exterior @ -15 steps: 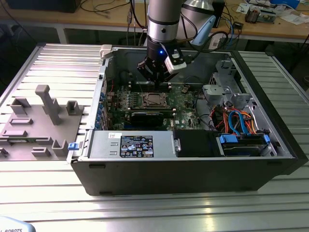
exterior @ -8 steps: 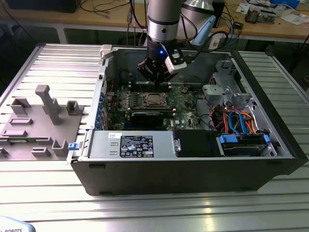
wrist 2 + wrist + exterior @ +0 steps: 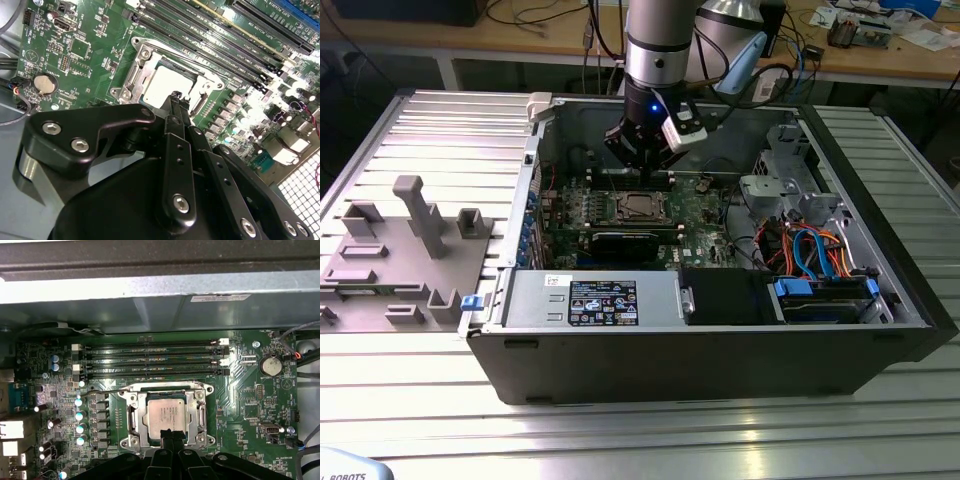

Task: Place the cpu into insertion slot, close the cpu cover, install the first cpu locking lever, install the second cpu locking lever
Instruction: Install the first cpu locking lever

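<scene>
Silver-topped, the cpu [image 3: 168, 414] lay seated in the slot [image 3: 131, 416] with the cover [image 3: 202, 412] down around it. It looked light, stiff and fragile, best taken by its edges. The gripper [image 3: 169, 433] hung just above, fingers pinched together, holding nothing.

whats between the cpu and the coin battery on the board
In the first wrist view, the silvery cpu cover frame edge borders the cpu; past it lies green board with small components up to the coin battery.

one cpu [image 3: 169, 412], one cpu cover [image 3: 134, 416], seemingly four memory slots [image 3: 150, 359], one coin battery [image 3: 269, 365]
</scene>
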Controlling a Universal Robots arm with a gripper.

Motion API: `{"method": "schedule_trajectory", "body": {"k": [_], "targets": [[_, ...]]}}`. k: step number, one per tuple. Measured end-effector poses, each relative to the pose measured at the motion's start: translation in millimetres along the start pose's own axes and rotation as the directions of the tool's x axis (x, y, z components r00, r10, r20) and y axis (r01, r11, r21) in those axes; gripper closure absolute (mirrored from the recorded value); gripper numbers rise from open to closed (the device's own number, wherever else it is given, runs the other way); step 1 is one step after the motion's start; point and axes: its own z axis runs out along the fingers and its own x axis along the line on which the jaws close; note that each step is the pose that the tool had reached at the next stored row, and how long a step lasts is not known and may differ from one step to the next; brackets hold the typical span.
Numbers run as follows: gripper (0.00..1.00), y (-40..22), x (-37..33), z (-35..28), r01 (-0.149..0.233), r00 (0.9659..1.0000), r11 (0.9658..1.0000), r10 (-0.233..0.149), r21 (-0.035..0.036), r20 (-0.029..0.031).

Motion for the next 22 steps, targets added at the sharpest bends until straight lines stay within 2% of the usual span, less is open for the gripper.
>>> {"method": "schedule_trajectory", "body": {"k": [22], "targets": [[0.89,0.0,0.0,0.0,0.024,0.9997,0.9997,-0.024,0.0,0.0004]]}}
